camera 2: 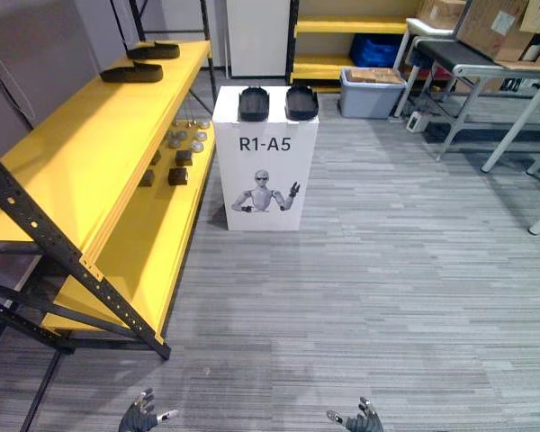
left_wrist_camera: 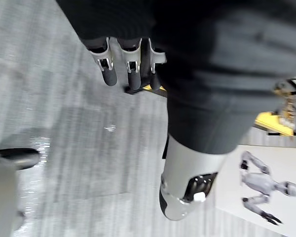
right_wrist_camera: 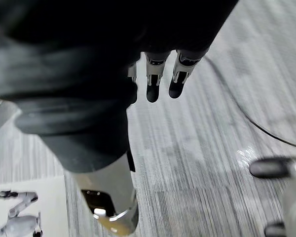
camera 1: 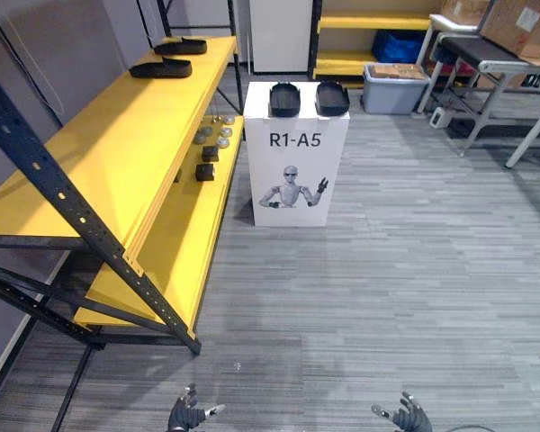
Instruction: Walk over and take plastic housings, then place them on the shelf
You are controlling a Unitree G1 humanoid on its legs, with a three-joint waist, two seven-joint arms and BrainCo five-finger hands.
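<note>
Where the eye views take in the whole aisle, the yellow shelf [camera 1: 117, 153] runs along the left. Two black housings [camera 1: 161, 67] lie on its upper board at the far end, and small parts [camera 1: 211, 144] sit on the lower board. Just beside it is a white stand [camera 1: 295, 162], with two more plastic housings [camera 1: 284, 99] side by side on top. Further right are a grey bin [camera 1: 391, 88] and tables [camera 1: 495, 63] bearing cartons. At the near edge, the left hand [camera 1: 187, 414] and right hand [camera 1: 410, 417] hang over the floor [camera 1: 387, 270], well apart from the stand. The wrist views show them from close: the left hand's fingers [left_wrist_camera: 107, 69] and the right's [right_wrist_camera: 153, 84] are straight and relaxed, holding nothing.
</note>
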